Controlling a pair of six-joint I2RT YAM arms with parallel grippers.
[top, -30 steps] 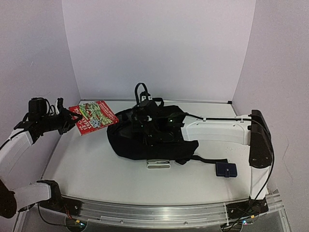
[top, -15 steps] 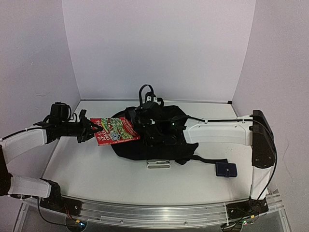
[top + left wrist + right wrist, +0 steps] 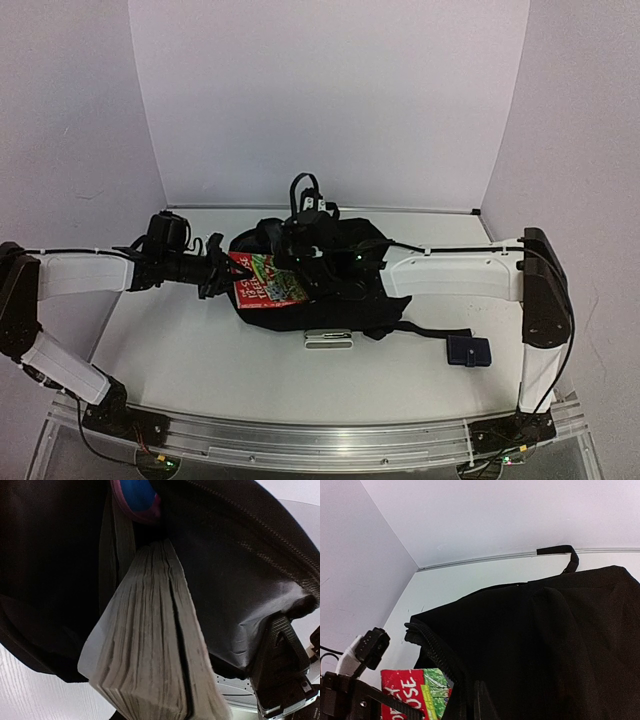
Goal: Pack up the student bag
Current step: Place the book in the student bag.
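Observation:
The student bag [image 3: 350,300], a large black backpack, lies mid-table. My right gripper [image 3: 305,252] is shut on its upper flap by the zip edge [image 3: 432,650] and holds the mouth open. My left gripper [image 3: 218,275] is shut on a thick book [image 3: 268,282] with a red and green cover. The book's far end pokes into the bag's left-facing opening. In the left wrist view the book's page edge [image 3: 150,645] points into the dark interior [image 3: 235,570]. A pink and blue item [image 3: 136,497] shows deep inside. My left fingers are hidden behind the book.
A small dark-blue pouch [image 3: 468,350] lies on the table to the front right of the bag. A flat white-silver item [image 3: 328,341] sits at the bag's front edge. A black strap [image 3: 430,330] trails right. Walls enclose the table on three sides.
My left arm has swung right, carrying the book from the far left of the table to the bag's mouth. The right gripper has kept its hold on the flap.

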